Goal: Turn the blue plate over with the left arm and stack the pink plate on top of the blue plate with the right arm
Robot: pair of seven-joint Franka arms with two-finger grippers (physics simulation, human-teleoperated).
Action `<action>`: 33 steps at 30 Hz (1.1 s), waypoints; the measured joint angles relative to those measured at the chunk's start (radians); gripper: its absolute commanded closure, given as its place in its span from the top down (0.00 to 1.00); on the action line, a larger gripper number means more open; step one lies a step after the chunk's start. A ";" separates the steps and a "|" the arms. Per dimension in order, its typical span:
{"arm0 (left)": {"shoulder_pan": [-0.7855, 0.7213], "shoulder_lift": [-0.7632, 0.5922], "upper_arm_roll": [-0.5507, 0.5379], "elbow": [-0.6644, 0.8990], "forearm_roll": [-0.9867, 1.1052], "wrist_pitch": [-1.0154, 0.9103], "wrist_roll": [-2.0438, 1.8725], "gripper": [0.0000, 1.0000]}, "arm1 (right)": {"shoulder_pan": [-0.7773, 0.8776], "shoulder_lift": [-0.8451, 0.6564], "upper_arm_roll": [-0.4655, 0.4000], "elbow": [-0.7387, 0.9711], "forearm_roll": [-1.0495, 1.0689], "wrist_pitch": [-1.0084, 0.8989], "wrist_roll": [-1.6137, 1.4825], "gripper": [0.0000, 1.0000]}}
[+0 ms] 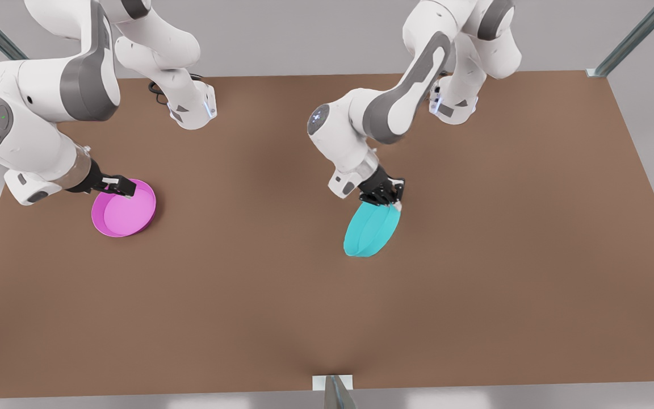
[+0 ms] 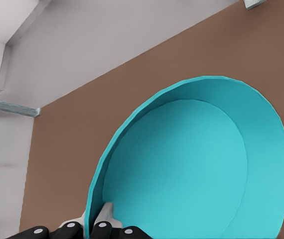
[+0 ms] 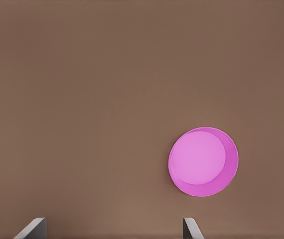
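The blue plate (image 1: 369, 233) is nearest, near the middle of the brown table (image 1: 304, 318). It is tipped steeply up on edge, and in the front view its long axis slants from lower left to upper right. Whether its lower edge touches the table cannot be told. The left gripper (image 1: 388, 200) reaches down from a sharply bent arm and pinches the plate's upper rim. In the left wrist view one finger (image 2: 105, 215) lies inside the rim and the other outside, closed on the thin wall. The plate's (image 2: 192, 164) hollow side faces that camera.

There are two plates, one of each colour, and two arms.

A little farther back, well apart towards the front view's left, the pink plate (image 1: 125, 216) lies flat on the table with its hollow up. The right gripper (image 1: 124, 186) hangs over its far rim on a forearm held high above the table. In the right wrist view its fingertips stand wide apart, holding nothing (image 3: 113, 228), with the pink plate (image 3: 203, 162) below and clear of them.
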 measured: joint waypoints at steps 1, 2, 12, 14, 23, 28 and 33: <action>-0.016 0.007 -0.001 0.000 0.046 -0.005 -0.001 0.21 | 0.001 0.004 0.001 0.000 0.003 0.003 0.000 1.00; -0.041 0.028 0.000 0.001 0.093 -0.028 -0.001 0.21 | 0.002 0.001 0.002 0.000 0.005 0.002 -0.002 1.00; -0.235 0.305 0.003 0.213 0.508 -0.246 0.029 0.21 | -0.001 -0.008 0.001 0.003 0.007 0.000 0.001 1.00; -0.256 0.386 0.003 0.225 0.587 -0.284 0.030 0.21 | 0.002 -0.008 0.002 0.003 0.008 -0.001 0.002 1.00; -0.331 0.627 -0.001 0.225 0.818 -0.373 0.015 0.21 | -0.006 0.005 -0.006 0.002 0.003 0.005 -0.014 1.00; -0.335 0.670 -0.061 0.221 0.825 -0.391 -0.007 0.21 | 0.001 0.012 0.035 0.001 0.002 0.008 -0.012 1.00; -0.336 0.683 -0.094 0.221 0.794 -0.400 -0.070 0.21 | 0.002 0.008 0.058 0.000 0.002 0.001 -0.002 1.00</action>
